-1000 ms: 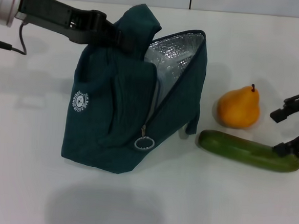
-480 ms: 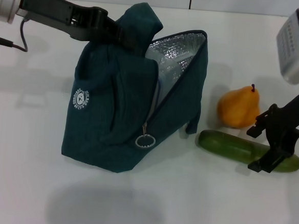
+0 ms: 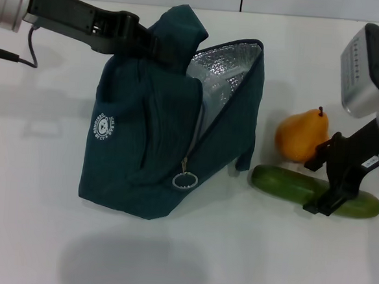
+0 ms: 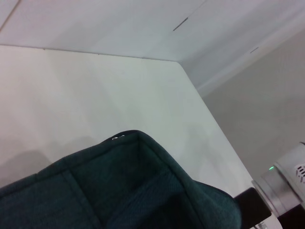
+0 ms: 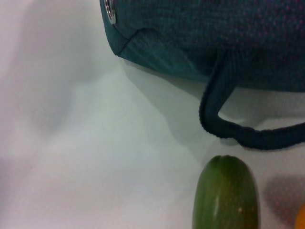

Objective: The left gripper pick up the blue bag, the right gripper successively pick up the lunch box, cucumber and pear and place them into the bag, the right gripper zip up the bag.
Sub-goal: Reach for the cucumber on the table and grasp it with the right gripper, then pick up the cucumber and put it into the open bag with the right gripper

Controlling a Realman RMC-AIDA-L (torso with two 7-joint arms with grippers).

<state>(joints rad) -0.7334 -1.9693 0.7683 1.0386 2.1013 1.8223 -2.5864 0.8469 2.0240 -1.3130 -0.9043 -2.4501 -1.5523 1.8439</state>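
- The left gripper [image 3: 141, 44] is pinching the blue bag [image 3: 150, 146] by the edge of its opening, holding it open.
- The right gripper [image 3: 323, 184] is spreading open, empty, over the cucumber [image 3: 284, 184] beside the pear [image 3: 300, 137].
- It should be closing around the cucumber's middle.

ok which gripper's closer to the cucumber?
Right. The right gripper is directly over the cucumber, fingers open astride it; the left gripper holds the blue bag top, far across.

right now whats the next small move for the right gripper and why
Probably lower a little and close on the cucumber. The right gripper is open with its fingers straddling the cucumber, which lies on the table beside the pear. The left gripper holds the blue bag up with its mouth open, ready to receive it.
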